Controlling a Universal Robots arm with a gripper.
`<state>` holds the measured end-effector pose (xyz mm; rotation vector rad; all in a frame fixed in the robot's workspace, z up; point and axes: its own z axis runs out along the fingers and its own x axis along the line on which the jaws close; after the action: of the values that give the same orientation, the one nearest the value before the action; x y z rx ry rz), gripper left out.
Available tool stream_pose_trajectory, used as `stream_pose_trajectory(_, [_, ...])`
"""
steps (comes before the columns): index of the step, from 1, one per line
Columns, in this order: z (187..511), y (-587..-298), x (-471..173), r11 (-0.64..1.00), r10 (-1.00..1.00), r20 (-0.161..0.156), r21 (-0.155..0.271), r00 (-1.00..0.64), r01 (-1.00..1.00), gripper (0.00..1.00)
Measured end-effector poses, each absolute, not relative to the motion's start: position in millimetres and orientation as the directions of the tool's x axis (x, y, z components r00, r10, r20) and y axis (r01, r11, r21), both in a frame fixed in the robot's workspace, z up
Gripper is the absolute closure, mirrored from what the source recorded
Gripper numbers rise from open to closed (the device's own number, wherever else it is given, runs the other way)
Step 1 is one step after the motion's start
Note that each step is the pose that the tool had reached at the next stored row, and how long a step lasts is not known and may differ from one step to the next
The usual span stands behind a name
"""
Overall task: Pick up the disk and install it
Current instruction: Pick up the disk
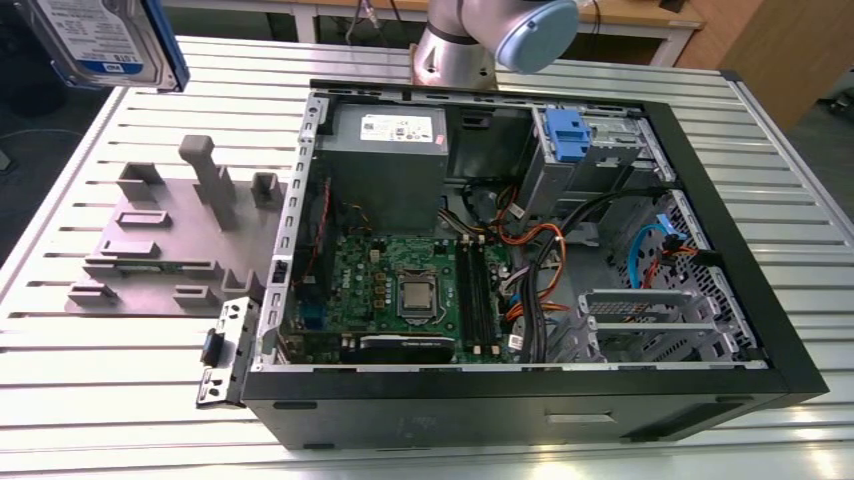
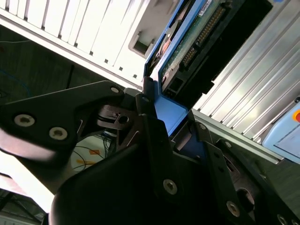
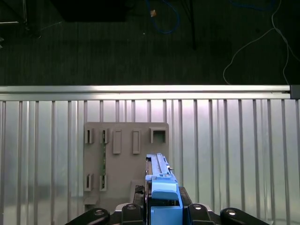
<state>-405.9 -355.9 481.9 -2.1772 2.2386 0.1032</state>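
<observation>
- Pick-up looks done: flat silver hard drive with a white-and-blue label and blue plastic carrier bracket point(image 1: 114, 45) is in the air, at the exterior view's upper left.
- Black two-finger gripper point(image 2: 174, 123) is clamped on the disk. In the second wrist view the fingers point(image 2: 151, 110) pinch the blue bracket's end, with no gap showing. The connector end faces sideways, toward that view's camera.
- In the first wrist view the disk hangs edge-on above the grey moulded holding fixture point(image 3: 124, 140), apart from it and touching nothing.
- The fixture sits on the ribbed aluminium table point(image 1: 107, 400), just beside the open black desktop computer case point(image 1: 534, 400). A thin green circuit board sits in the fixture's slots.
- Install not started, as I judge it: the disk is well apart from the case and not over it.
- Inside the case, a second blue-tabbed drive point(image 1: 566, 135) sits in the metal drive cage at the far corner, beside the big grey power supply box point(image 1: 384, 150).
- Left to do: the entire install.
</observation>
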Motion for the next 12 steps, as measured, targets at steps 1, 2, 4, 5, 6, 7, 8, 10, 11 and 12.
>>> stream_pose_trajectory(1, [482, -356, -405, 0.027, -0.998, -0.058, 0.035, -0.029, -0.999, 0.64])
stream_pose_trajectory(2, [482, -357, -404, 0.027, -0.998, -0.058, 0.035, -0.029, -0.999, 0.64])
stream_pose_trajectory(4, [482, -358, -401, 0.027, -0.998, -0.058, 0.035, -0.029, -0.999, 0.64])
stream_pose_trajectory(5, [482, -358, -400, 0.027, -0.998, -0.058, 0.035, -0.029, -0.999, 0.64])
stream_pose_trajectory(6, [482, -359, -399, 0.027, -0.998, -0.058, 0.035, -0.029, -0.999, 0.64])
stream_pose_trajectory(7, [482, -360, -398, 0.027, -0.998, -0.058, 0.035, -0.029, -0.999, 0.64])
stream_pose_trajectory(8, [482, -360, -397, 0.027, -0.998, -0.058, 0.035, -0.029, -0.999, 0.64])
stream_pose_trajectory(10, [482, -362, -396, 0.027, -0.998, -0.058, 0.035, -0.029, -0.999, 0.64])
stream_pose_trajectory(11, [482, -363, -395, 0.027, -0.998, -0.058, 0.035, -0.029, -0.999, 0.64])
stream_pose_trajectory(12, [482, -363, -394, 0.027, -0.998, -0.058, 0.035, -0.029, -0.999, 0.64])
